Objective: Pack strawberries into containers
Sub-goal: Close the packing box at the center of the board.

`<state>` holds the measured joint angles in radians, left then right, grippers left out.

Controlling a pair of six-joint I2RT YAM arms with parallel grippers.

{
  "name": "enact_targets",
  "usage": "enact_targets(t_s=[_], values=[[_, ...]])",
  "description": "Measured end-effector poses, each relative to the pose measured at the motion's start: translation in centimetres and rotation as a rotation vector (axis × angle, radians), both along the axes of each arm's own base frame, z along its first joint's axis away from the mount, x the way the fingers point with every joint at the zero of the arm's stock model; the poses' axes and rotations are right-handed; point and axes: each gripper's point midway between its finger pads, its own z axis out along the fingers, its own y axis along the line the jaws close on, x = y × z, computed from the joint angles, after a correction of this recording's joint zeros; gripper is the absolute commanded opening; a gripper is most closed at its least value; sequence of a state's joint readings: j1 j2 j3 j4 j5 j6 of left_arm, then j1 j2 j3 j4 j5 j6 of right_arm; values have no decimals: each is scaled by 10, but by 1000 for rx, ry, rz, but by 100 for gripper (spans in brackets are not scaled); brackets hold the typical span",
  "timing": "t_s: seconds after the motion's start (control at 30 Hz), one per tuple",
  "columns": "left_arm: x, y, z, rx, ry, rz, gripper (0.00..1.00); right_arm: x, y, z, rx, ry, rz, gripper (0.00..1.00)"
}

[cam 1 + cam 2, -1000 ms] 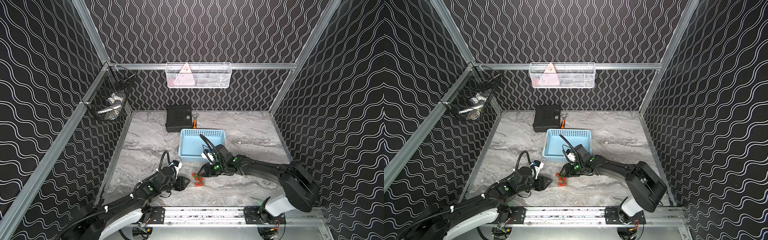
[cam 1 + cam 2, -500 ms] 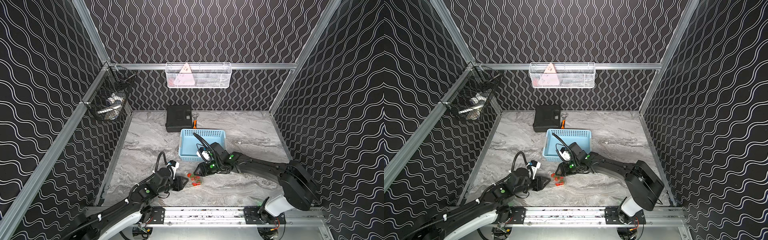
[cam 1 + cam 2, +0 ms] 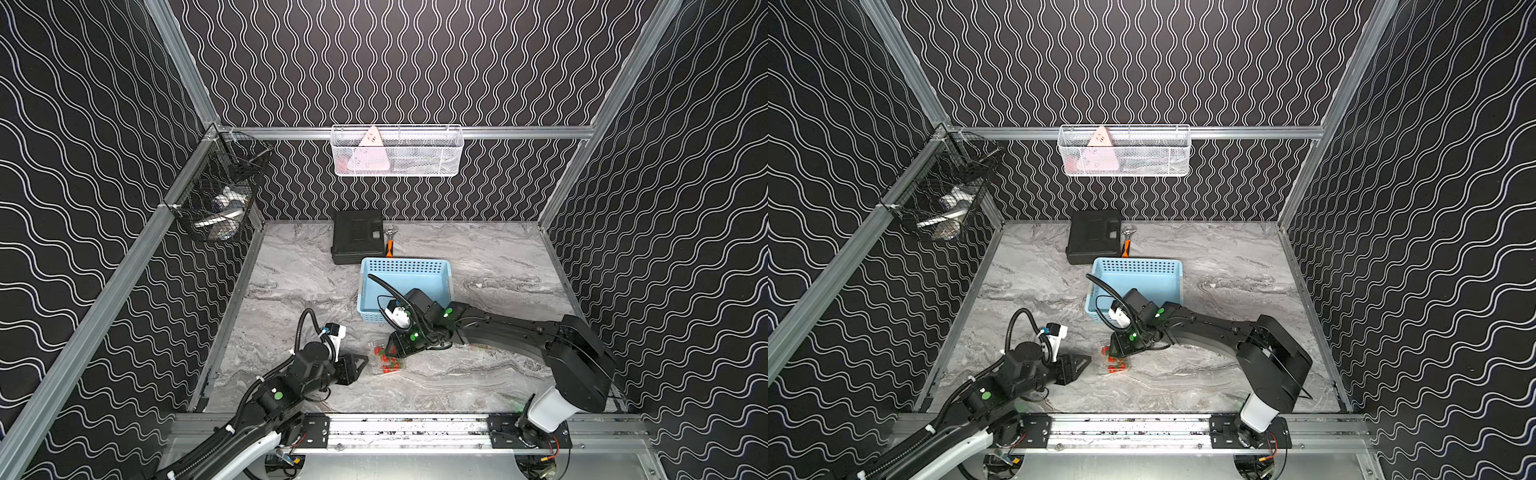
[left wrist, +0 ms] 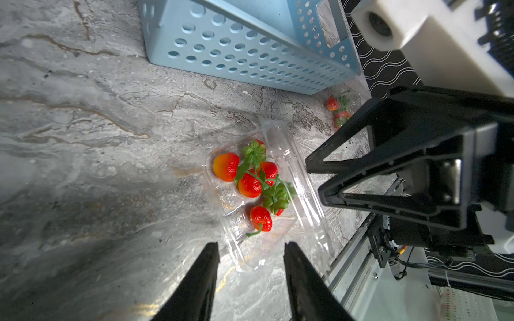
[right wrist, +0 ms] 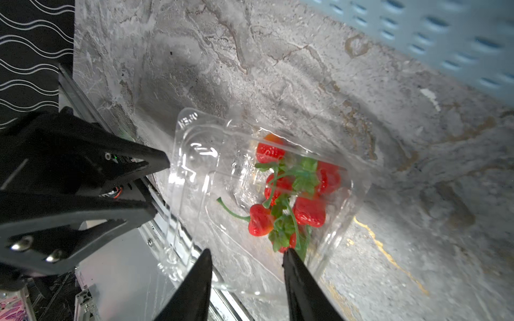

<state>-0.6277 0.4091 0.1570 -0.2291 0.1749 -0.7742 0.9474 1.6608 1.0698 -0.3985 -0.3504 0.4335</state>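
Marble tabletop (image 4: 83, 139); second berry container (image 4: 345, 105) in left wrist view, not right; all jaws apart, empty.

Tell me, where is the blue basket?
In both top views the basket sits in the middle, between the black case behind it and the right gripper in front.

Clear container (image 3: 1122, 368) of red strawberries (image 3: 1111, 360) lies on the marble tabletop (image 3: 1225, 270) near the blue basket (image 3: 1138, 266).
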Motion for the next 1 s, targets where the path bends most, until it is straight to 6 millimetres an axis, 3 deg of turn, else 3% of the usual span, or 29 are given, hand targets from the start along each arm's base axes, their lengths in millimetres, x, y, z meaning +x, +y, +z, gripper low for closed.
enact_targets(t_s=[0.17,0.37,0.73,1.0], values=[[-2,2,-2,-6,18,16,45,-2,4,-5,-31,-11,14,32],[-9,-2,-29,11,120,-10,45,-3,3,-14,-56,-2,16,28],[-10,-14,-19,-67,91,-50,44,-5,10,-25,-74,9,32,25],[-18,-17,-46,-47,183,-71,43,-6,11,-25,-74,12,36,25]])
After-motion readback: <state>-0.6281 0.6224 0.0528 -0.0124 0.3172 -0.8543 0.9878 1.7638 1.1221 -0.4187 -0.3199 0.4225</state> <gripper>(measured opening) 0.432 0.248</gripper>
